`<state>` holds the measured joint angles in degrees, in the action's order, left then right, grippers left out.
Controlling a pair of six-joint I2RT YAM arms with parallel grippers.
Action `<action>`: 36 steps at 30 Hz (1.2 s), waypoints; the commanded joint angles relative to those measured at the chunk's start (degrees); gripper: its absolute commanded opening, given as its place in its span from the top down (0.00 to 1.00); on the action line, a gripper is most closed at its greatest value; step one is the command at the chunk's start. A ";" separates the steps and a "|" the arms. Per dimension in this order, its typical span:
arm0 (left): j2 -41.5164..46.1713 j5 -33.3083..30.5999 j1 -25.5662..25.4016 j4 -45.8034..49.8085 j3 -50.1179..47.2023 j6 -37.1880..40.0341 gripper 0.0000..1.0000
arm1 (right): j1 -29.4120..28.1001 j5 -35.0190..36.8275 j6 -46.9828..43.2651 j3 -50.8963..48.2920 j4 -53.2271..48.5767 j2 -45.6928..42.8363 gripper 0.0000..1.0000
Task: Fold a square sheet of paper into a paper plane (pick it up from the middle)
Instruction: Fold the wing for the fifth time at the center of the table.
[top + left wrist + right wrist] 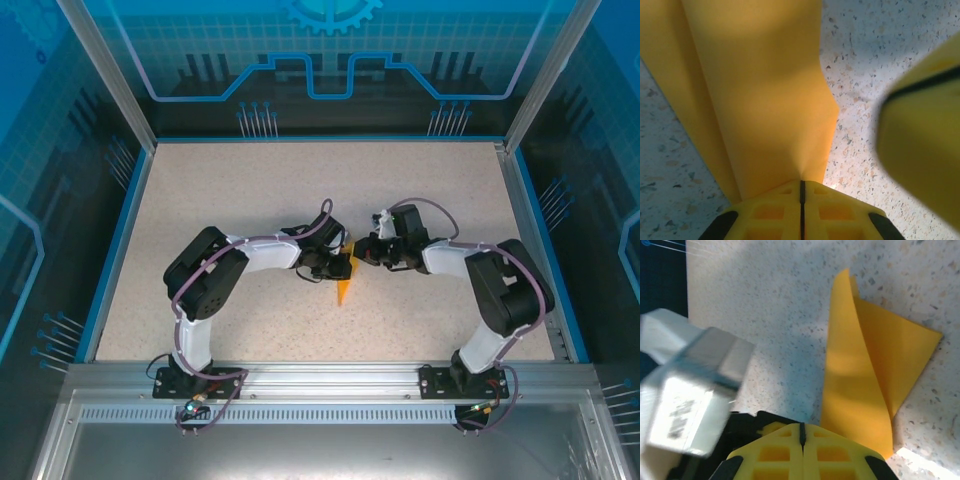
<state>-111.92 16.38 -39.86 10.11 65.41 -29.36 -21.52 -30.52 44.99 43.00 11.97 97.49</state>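
Observation:
The square sheet of paper is orange and folded into a long narrow creased shape at the middle of the table. In the left wrist view the sheet of paper rises from my left gripper, whose jaws are shut on its lower edge. From above, the left gripper sits right over the paper's middle. My right gripper is just to its right, nearly touching it. Its jaws are shut with nothing in them, and the paper, one flap raised, lies beside its right finger.
The speckled beige table has a blue rim and dark, blue-patterned walls on three sides. A metal rail carrying both arm bases runs along the near edge. A blurred right finger looms close in the left wrist view.

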 commanded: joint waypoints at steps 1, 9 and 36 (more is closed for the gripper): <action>0.63 -0.21 -0.19 1.62 -2.19 1.31 0.90 | -1.13 -1.33 0.27 1.57 0.67 2.65 1.00; 2.11 -2.45 -0.09 -0.26 -3.44 -0.08 0.88 | -2.08 -1.77 -0.43 3.61 1.06 6.70 1.00; 5.31 -9.01 -0.04 -5.12 -8.01 -3.26 0.85 | -3.24 -1.10 -4.47 11.04 -5.00 11.59 1.00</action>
<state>-107.57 9.72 -39.90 3.81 58.65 -32.91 -23.64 -30.89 42.11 52.16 9.30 107.20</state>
